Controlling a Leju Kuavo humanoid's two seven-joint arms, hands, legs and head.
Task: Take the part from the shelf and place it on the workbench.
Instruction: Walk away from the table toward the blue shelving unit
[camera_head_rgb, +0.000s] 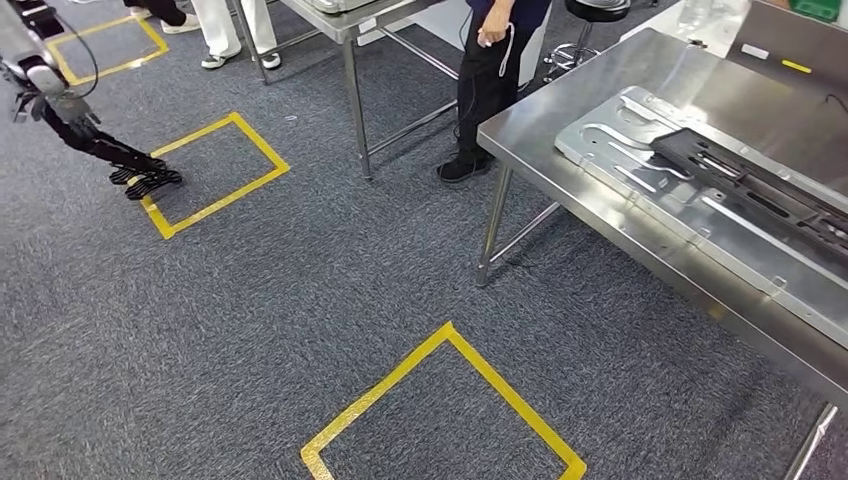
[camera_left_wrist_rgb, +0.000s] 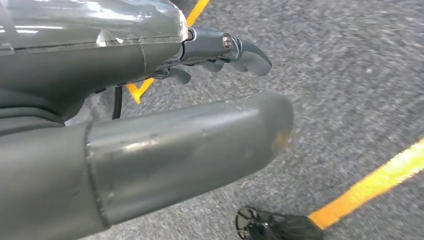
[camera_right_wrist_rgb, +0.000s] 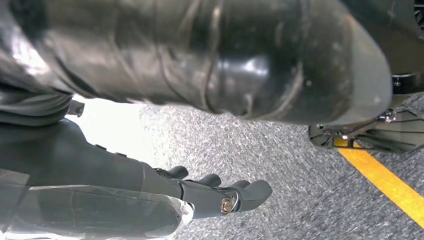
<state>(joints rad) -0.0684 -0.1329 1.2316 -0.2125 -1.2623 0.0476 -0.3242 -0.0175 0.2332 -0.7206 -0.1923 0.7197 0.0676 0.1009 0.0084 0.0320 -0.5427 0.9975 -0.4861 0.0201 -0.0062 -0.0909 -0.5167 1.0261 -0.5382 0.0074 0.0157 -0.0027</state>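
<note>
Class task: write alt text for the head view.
A flat silver metal part carrying a black frame lies on a steel workbench at right. The left robot hand hangs empty over grey carpet marked with yellow tape squares.

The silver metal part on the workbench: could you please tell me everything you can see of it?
The silver metal part is a long, flat stamped plate that looks like bare sheet steel, with raised ribs, curved slots and small holes. It lies flat on the steel workbench, running diagonally towards the picture's right edge, which cuts it off. A black slotted frame rests on top of it. No hand touches it.
</note>
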